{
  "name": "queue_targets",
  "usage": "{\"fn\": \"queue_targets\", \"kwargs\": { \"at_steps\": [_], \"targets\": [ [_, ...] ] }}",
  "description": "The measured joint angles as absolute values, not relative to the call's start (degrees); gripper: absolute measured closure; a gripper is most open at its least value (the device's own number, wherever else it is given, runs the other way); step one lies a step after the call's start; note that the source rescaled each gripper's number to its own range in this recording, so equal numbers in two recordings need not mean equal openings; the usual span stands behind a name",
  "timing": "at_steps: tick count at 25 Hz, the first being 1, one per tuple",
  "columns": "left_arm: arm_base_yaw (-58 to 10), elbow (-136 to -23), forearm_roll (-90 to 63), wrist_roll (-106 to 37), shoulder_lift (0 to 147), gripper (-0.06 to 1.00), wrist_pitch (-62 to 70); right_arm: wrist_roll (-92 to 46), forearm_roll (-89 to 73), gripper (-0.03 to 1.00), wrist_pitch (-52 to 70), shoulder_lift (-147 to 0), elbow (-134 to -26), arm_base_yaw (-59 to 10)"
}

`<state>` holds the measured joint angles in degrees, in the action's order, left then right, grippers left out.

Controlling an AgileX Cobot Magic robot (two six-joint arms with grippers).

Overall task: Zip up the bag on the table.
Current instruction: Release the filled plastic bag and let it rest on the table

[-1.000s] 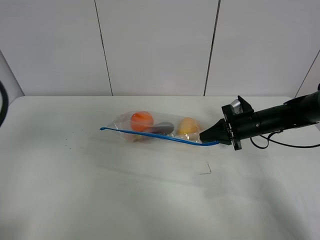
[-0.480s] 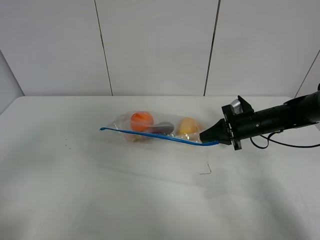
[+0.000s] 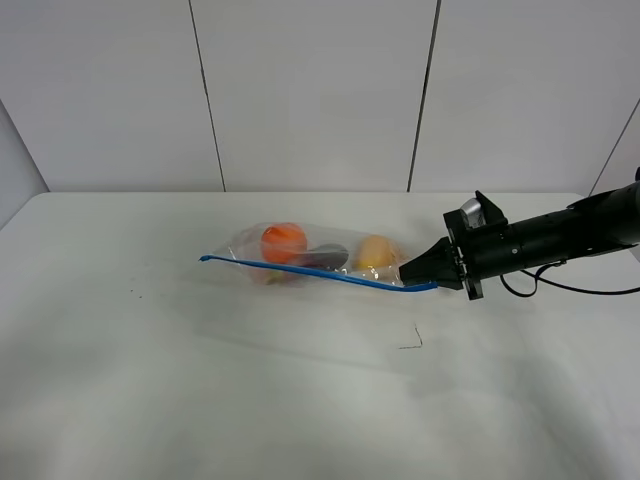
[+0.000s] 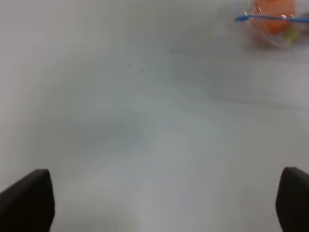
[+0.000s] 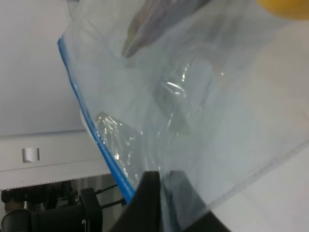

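The clear bag (image 3: 310, 258) lies on the white table (image 3: 200, 380), midway across and toward the back. It shows an orange (image 3: 283, 241), a purple eggplant (image 3: 326, 255) and a yellow pear (image 3: 375, 251). Its blue zipper strip (image 3: 320, 272) runs along the near edge and is lifted at the right end. My right gripper (image 3: 422, 275) is shut on that right end; the right wrist view shows its fingers (image 5: 150, 193) clamped on the plastic beside the strip (image 5: 91, 140). My left gripper (image 4: 159, 203) is open over bare table, far from the bag (image 4: 273, 19).
A small dark bent bit (image 3: 412, 340) lies on the table in front of the bag's right end. Tiny dark specks (image 3: 135, 292) mark the left side. The right arm's cable (image 3: 560, 290) trails along the table's right part. A panelled wall stands behind.
A dark curved part at the left edge of the exterior view one second ago is gone from it. The bag and the right gripper have not moved.
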<state>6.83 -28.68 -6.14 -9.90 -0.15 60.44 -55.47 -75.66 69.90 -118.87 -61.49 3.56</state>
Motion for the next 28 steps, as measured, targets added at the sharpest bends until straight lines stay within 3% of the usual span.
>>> {"fn": "queue_targets", "kwargs": {
  "at_steps": [21,24,28],
  "targets": [
    [6.83,-28.68,-6.55,-9.9,-0.15,-0.05,60.58,-56.29,-75.66,0.95,69.9,-118.87,-61.49,3.56],
    [6.83,-28.68,-6.62,-9.9,-0.15,-0.05,60.58,-56.5,-75.66,0.76,69.86,-118.87,-61.49,3.56],
    [6.83,-28.68,-6.62,-9.9,-0.15,-0.05,60.58,-56.75,-75.66,0.21,69.8,-118.87,-61.49,3.56]
  ]
}}
